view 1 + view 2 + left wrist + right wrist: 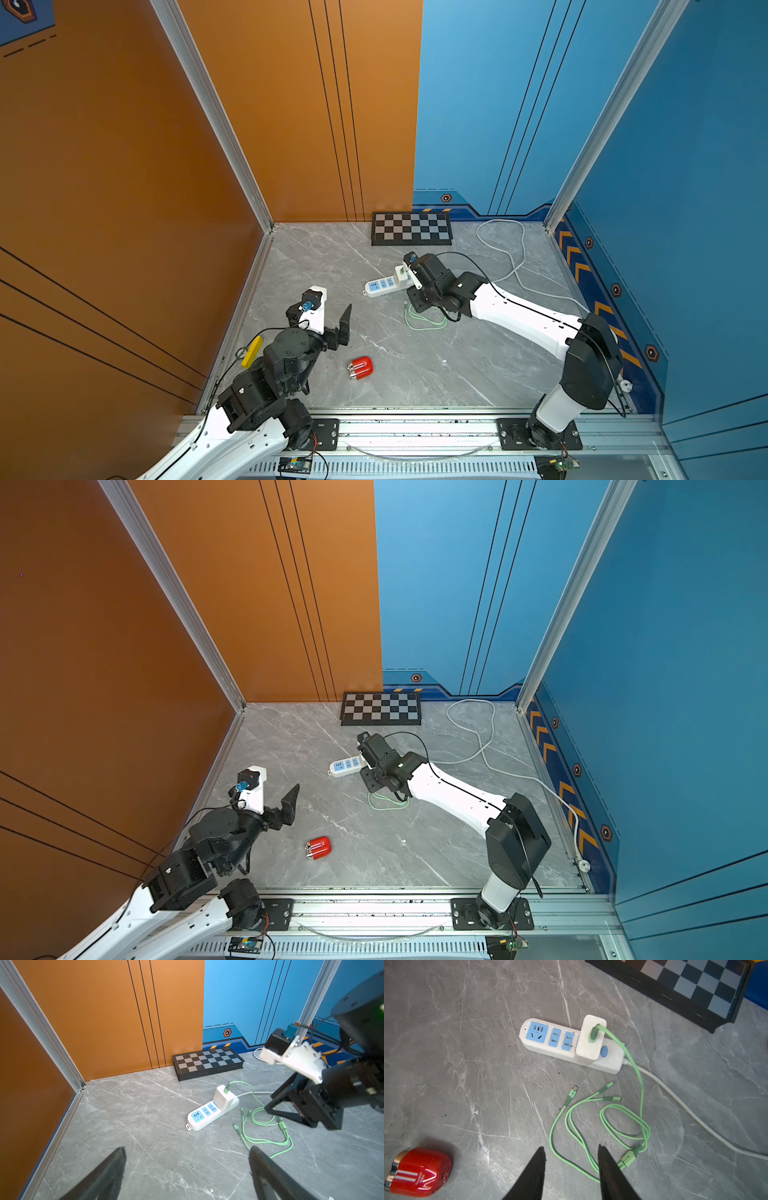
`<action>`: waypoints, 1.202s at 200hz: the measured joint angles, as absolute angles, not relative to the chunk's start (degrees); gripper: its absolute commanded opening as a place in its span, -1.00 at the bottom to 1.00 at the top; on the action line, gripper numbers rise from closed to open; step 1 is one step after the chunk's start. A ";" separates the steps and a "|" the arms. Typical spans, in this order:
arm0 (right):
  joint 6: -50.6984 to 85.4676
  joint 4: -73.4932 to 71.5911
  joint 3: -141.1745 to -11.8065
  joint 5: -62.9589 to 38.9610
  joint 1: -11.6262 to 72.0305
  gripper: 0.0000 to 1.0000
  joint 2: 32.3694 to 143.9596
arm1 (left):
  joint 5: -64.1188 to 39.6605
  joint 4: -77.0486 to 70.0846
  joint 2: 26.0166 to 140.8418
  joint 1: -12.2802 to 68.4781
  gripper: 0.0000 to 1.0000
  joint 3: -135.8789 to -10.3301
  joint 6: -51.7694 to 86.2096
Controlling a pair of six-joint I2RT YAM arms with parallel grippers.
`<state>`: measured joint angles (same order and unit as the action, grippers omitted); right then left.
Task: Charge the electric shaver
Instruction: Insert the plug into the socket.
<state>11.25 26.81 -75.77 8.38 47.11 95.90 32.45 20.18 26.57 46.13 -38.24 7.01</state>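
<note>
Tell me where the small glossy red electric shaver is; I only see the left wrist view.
Observer: The small glossy red electric shaver lies on the grey marble table, near its front edge, close to the open left hand, untouched.
Operator: Heads pointing where?
Observer: Its silver heads point toward the left arm.
Operator: Right hand gripping?
Observer: No; the right hand has its jaws apart; the thin green charging cable lies loose below, ungripped.
</note>
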 measured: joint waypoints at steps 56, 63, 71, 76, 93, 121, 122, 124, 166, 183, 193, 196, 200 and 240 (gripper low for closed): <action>14.02 11.33 -74.13 11.16 44.82 0.04 104.36 | 31.64 18.44 27.38 45.89 0.87 -36.21 8.25; 14.02 10.28 -74.81 11.22 44.42 0.06 105.95 | 31.64 18.26 27.05 45.65 0.87 -35.99 8.38; 14.00 9.39 -75.66 11.22 44.01 0.08 107.59 | 31.64 18.22 26.72 45.41 0.86 -35.83 8.49; 14.02 8.80 -76.16 11.22 43.77 0.08 108.57 | 31.66 18.20 26.48 45.25 0.86 -35.77 8.54; 14.00 7.60 -77.71 11.22 43.11 0.10 111.33 | 31.68 18.20 25.67 44.91 0.87 -35.62 8.71; 13.98 6.90 -79.75 11.20 42.44 0.10 113.58 | 31.68 18.20 24.58 44.51 0.86 -35.44 9.04; 13.98 6.87 -79.90 11.22 42.39 0.10 113.67 | 31.68 18.20 24.58 44.49 0.86 -35.44 9.06; 13.98 6.87 -80.03 11.22 42.35 0.09 113.73 | 31.70 18.20 24.53 44.45 0.86 -35.42 9.06; 13.93 6.37 -85.06 11.22 41.98 -0.05 116.46 | 31.66 18.33 24.45 43.38 0.87 -34.85 9.10; 13.72 6.37 -86.56 11.29 41.91 -0.14 118.06 | 31.64 18.63 24.23 43.03 0.86 -34.85 9.10; 13.61 6.42 -87.37 11.53 41.87 -0.19 119.15 | 31.64 18.83 23.90 42.87 0.87 -34.85 9.10; 13.52 6.42 -87.64 11.66 41.85 -0.20 119.55 | 31.64 18.90 23.77 42.81 0.87 -34.85 9.10; 13.56 6.44 -87.94 11.84 41.80 -0.21 119.96 | 31.66 18.92 23.57 42.74 0.87 -34.81 9.10; 13.39 7.05 -90.61 12.34 41.54 -0.49 122.65 | 31.66 19.55 22.41 42.00 0.87 -34.81 9.10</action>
